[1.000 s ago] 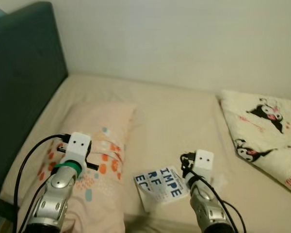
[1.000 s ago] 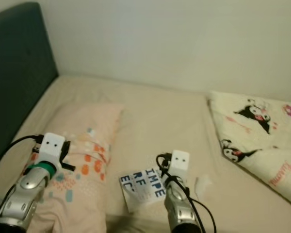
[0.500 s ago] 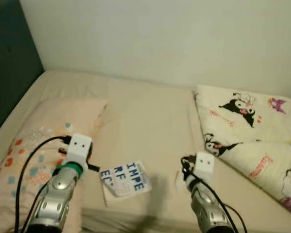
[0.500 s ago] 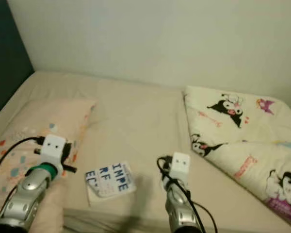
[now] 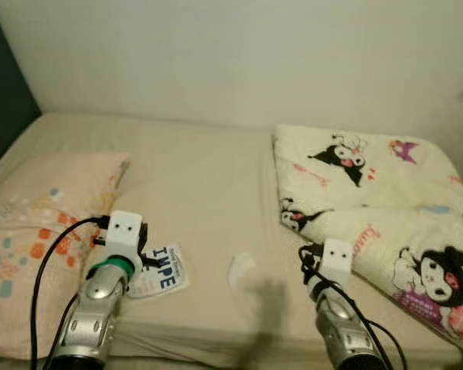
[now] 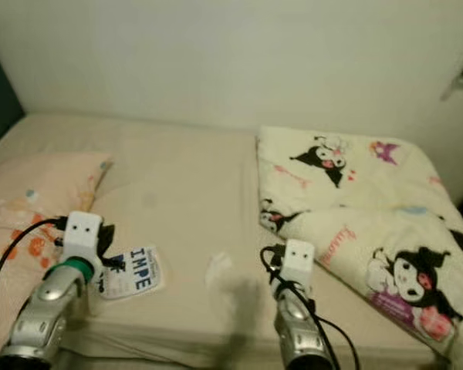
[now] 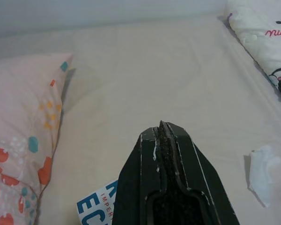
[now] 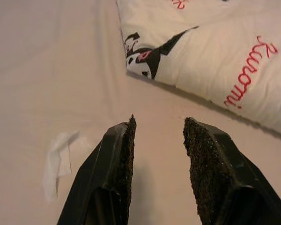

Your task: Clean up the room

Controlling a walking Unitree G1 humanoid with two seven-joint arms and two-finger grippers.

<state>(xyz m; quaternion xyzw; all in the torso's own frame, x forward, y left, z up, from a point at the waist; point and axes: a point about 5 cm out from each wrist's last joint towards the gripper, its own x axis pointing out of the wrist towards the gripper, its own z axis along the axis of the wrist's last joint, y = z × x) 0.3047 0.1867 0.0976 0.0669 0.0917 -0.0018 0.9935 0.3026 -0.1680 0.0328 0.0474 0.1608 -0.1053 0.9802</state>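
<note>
Tissue [image 8: 58,161] lies beside the open right hand [image 8: 159,126].

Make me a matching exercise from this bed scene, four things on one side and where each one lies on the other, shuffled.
Things:
1. peach pillow with coloured dots
2. cream cartoon-print blanket
3. white booklet with blue letters
4. crumpled white tissue

Places:
A. between the two arms
B. right side of the bed
C. left side of the bed
D. beside the left arm

Pairs: 1-C, 2-B, 3-D, 4-A
</note>
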